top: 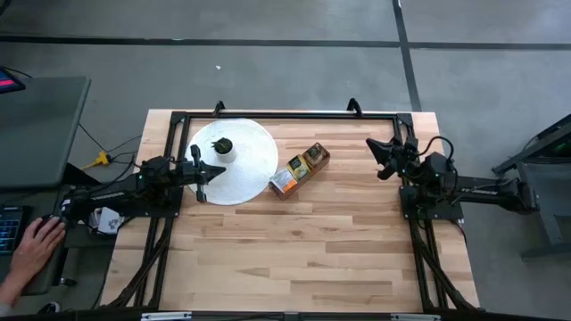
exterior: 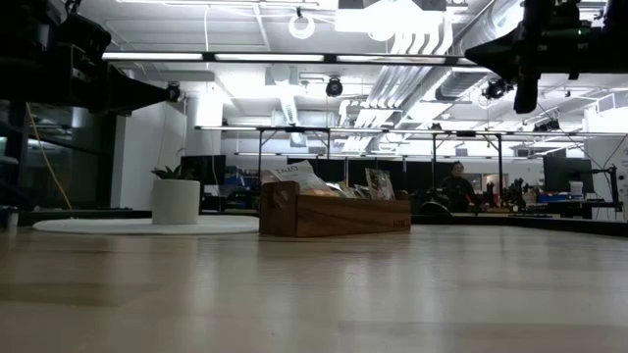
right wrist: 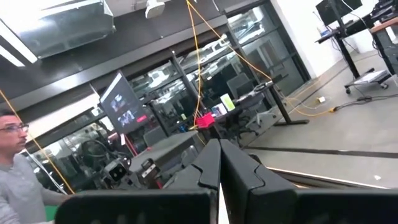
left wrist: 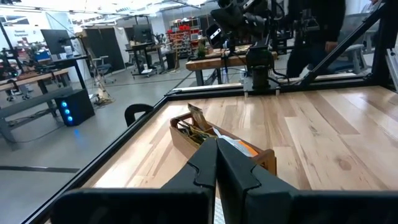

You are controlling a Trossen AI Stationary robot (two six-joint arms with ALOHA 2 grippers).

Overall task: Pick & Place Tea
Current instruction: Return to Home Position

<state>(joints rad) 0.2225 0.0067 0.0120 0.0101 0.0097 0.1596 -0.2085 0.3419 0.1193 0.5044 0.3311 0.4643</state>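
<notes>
High view shows the tea (top: 302, 168) packed in the wooden box (exterior: 334, 216) on the counter (top: 294, 250). Both the left end effector (left wrist: 216, 155) and right end effector (right wrist: 219, 152) are clenched, empty; retract them high, clear of the box.

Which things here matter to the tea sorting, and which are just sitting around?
Job: tea sachets, in the wooden box; left claw and right claw, both shut, empty, raised at the table's sides.
Just there: white disc; potted plant on it; a person's hand off the table's left.
</notes>
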